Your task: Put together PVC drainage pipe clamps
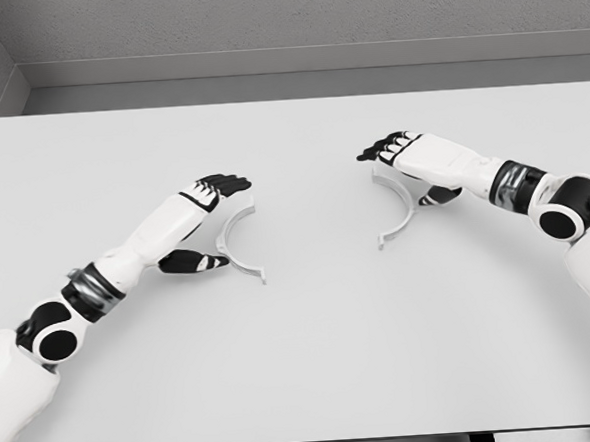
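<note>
Two white half-ring clamp pieces lie flat on the pale table. The left clamp half curves open toward the right, and my left hand hovers right at it, fingers stretched over its upper end and thumb low beside its outer curve, holding nothing. The right clamp half curves open toward the left. My right hand reaches over its upper end with fingers extended and thumb beside its outer edge. Whether either hand touches its piece is unclear.
The two clamp halves sit about a hand's width apart near the table's middle. A grey wall and ledge run along the far edge of the table. Both forearms lie low over the tabletop.
</note>
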